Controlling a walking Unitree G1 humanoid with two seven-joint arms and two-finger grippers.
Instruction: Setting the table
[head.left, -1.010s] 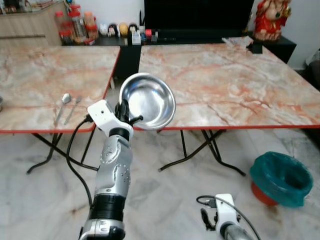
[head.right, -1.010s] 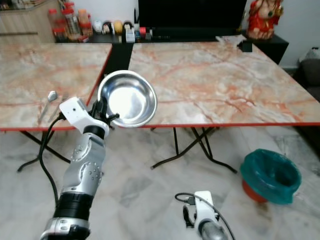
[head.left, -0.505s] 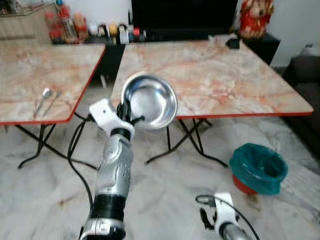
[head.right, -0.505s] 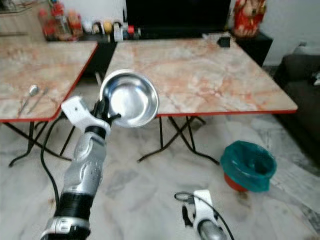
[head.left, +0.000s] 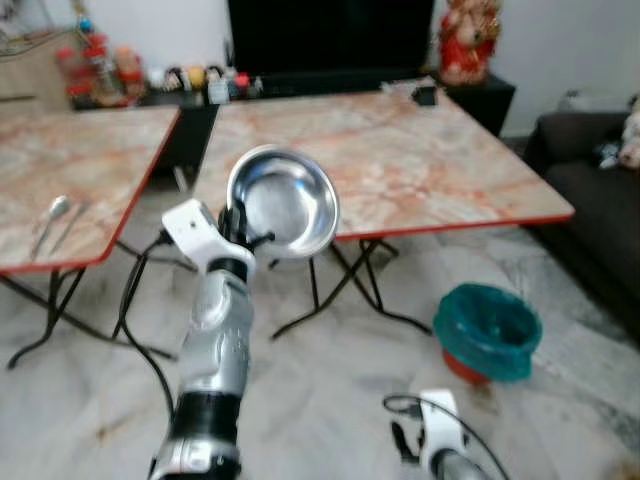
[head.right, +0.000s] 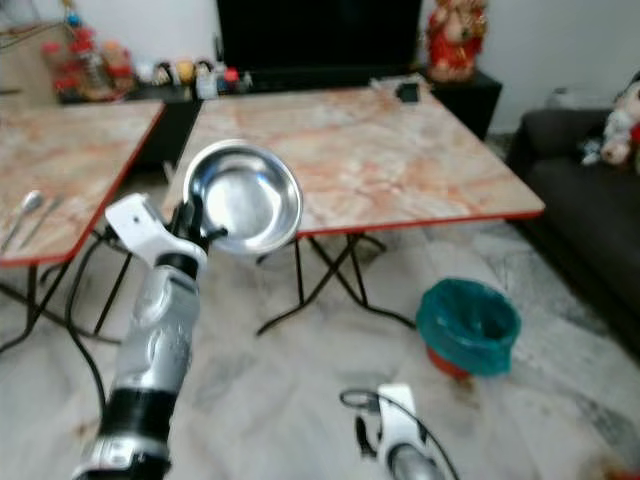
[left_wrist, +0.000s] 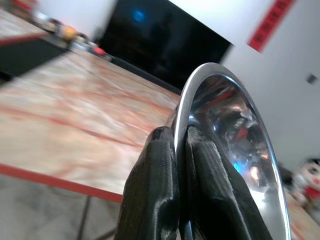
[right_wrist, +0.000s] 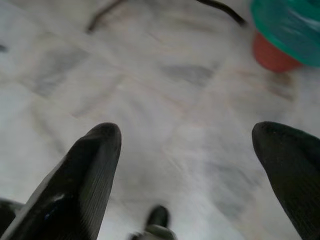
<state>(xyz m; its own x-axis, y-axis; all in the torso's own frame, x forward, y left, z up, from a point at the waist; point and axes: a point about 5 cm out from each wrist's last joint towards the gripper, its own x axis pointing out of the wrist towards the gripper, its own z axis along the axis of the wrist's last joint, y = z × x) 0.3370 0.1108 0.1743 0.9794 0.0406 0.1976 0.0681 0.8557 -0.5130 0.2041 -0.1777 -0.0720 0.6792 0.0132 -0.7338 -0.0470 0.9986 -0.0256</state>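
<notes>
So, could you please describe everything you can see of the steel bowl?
The bowl is round, shallow and shiny, metal by its look, with a thin rolled rim and nothing inside. It is tilted up on edge, its hollow facing the head camera. The left gripper pinches its rim, one black finger on each side, holding it in the air before the near edge of the marble-look table. It touches nothing else.

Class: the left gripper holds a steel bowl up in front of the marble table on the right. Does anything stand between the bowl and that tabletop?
Nothing visible does. The left gripper is shut on the steel bowl's rim, and the near part of the marble table beyond it is bare; a small dark object lies only at its far edge.
</notes>
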